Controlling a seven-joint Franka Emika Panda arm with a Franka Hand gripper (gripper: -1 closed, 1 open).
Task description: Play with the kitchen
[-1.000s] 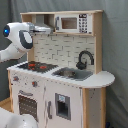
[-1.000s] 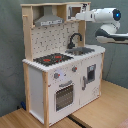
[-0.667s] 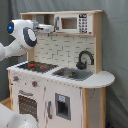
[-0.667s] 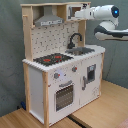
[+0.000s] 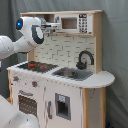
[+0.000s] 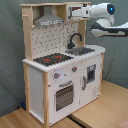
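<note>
The kitchen [image 5: 65,90] of pale wood and white panels stands in both exterior views, also as the kitchen [image 6: 55,75]. It has a black hob [image 5: 37,65], a black faucet [image 5: 85,58] over a sink [image 5: 73,74], an oven door [image 6: 65,95] and a grey hood [image 6: 47,20]. A small microwave [image 5: 75,23] sits on the top shelf. My gripper [image 5: 52,25] is held level at that shelf, just beside the microwave's front. In the second exterior view, the gripper [image 6: 78,12] reaches in from the right at the same height.
A grey curtain [image 5: 117,60] hangs behind the kitchen. The kitchen stands on a wooden platform [image 6: 102,107] with an edge at the front. My white arm [image 5: 12,45] fills the first exterior view's left, and its base [image 5: 10,117] the lower left corner.
My arm has swung toward the kitchen's top shelf, bringing the gripper closer to the microwave. The kitchen itself has not moved.
</note>
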